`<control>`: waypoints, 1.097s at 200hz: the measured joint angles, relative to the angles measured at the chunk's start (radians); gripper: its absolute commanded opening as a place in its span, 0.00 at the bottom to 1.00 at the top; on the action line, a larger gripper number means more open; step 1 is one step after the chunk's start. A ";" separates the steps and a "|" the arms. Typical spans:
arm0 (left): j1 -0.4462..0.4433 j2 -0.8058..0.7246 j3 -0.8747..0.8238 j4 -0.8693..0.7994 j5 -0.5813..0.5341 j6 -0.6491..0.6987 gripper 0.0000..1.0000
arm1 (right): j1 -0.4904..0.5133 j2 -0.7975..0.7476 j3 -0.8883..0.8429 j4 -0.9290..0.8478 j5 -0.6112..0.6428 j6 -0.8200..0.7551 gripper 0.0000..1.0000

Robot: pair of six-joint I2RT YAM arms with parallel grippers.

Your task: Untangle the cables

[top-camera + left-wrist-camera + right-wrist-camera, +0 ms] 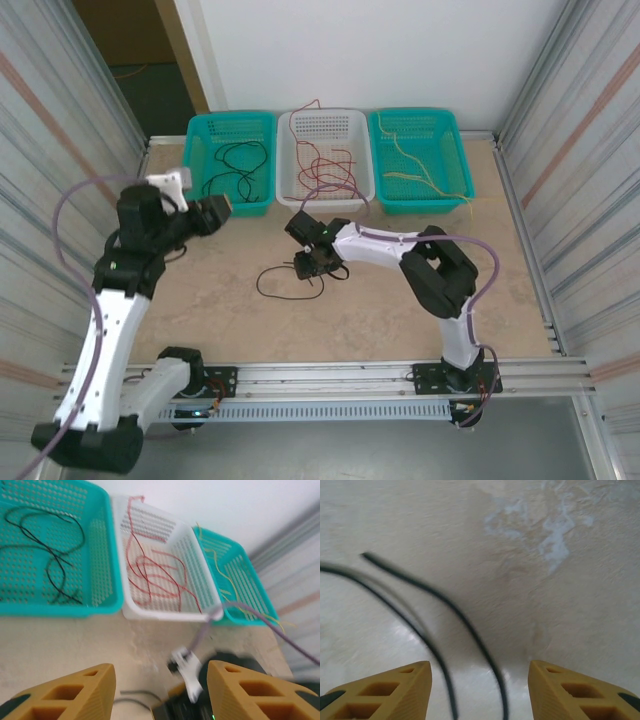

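Sorted so far: you have the black cables (235,160) in the left teal basket (270,160) at upper left, the red cables (325,170) in the white basket (284,150) at top centre, and the pale yellow cables (420,170) in the right teal basket (462,165) at upper right.
Left to do: one loose black cable (275,290) lies looped on the tabletop (380,320) at mid-frame, apart from every basket.
Right tool (318,262): low over that cable, jaws partly open. In the wrist view the strand runs along the tabletop between the fingers, and nothing is pinched.
Left tool (218,212): raised at the left, just in front of the black-cable basket, jaws apart and empty.
Progress: your sorting looks nearly finished. I judge this last strand needs gripping and carrying to the upper-left basket.
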 measured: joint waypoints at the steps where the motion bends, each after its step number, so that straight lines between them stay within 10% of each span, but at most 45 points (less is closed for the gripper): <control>1: -0.004 -0.007 -0.006 -0.005 0.001 0.000 0.51 | 0.000 0.003 0.003 -0.002 0.001 -0.001 0.52; 66: -0.121 -0.084 -0.157 -0.111 -0.008 -0.001 0.50 | -0.021 0.102 0.138 -0.122 0.011 -0.031 0.00; 106: -0.127 -0.086 -0.156 -0.097 0.002 -0.002 0.52 | 0.003 0.053 0.072 -0.080 0.072 -0.036 0.00; 152: -0.195 -0.088 -0.155 -0.004 0.062 -0.002 0.55 | 0.073 -0.358 -0.145 0.045 0.181 -0.036 0.00; 219: -0.496 0.035 -0.054 0.207 0.068 0.069 0.61 | 0.068 -0.780 -0.202 0.245 0.169 -0.021 0.00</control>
